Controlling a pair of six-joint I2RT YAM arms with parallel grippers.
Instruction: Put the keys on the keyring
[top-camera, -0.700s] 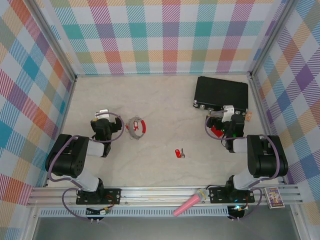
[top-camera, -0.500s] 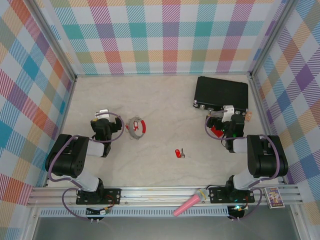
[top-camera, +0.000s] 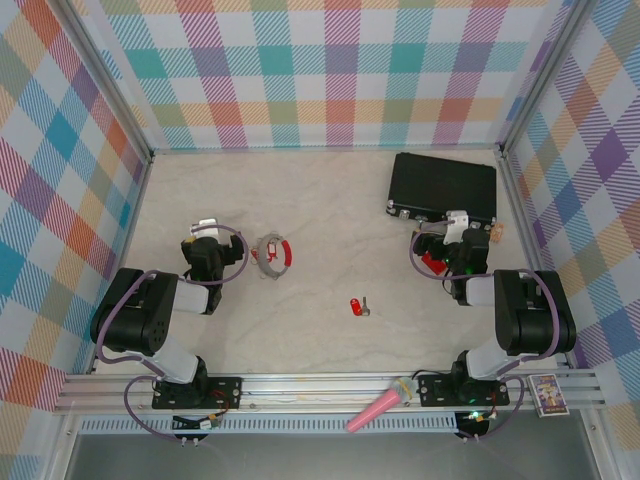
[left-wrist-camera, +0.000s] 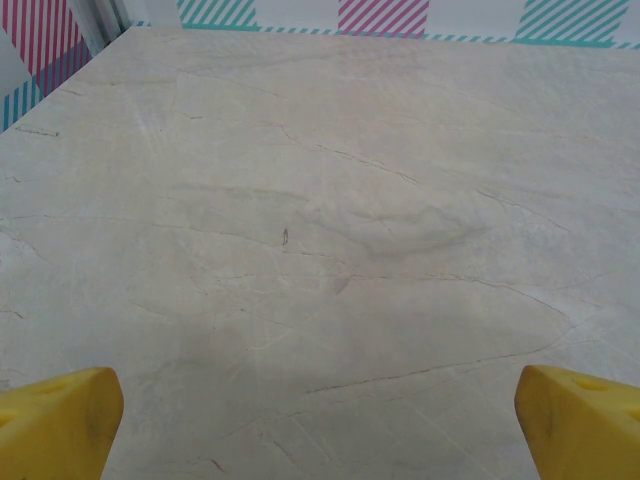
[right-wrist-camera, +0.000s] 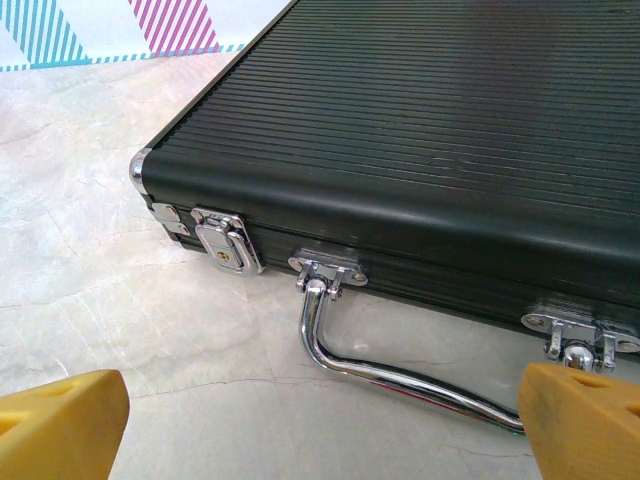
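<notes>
Keyring (top-camera: 271, 253) is seen lying on the counter (top-camera: 330, 200), just right of the left gripper (left-wrist-camera: 320, 425), whose yellow fingers (left-wrist-camera: 55, 420) are spread wide with nothing held. One red-headed key (top-camera: 358, 307) is noted mid-counter, apart from the ring. The right gripper (right-wrist-camera: 320, 425) is likewise spread wide and empty, faced at a black ribbed case (right-wrist-camera: 420, 130).

Pastel plaid walls (top-camera: 300, 70) enclose a pale marbled tabletop (top-camera: 320, 200).

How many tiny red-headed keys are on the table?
1, I think: one red-headed silvery key lies mid-table; another red piece sits beside the right arm. More may hide by the silvery keyring.
</notes>
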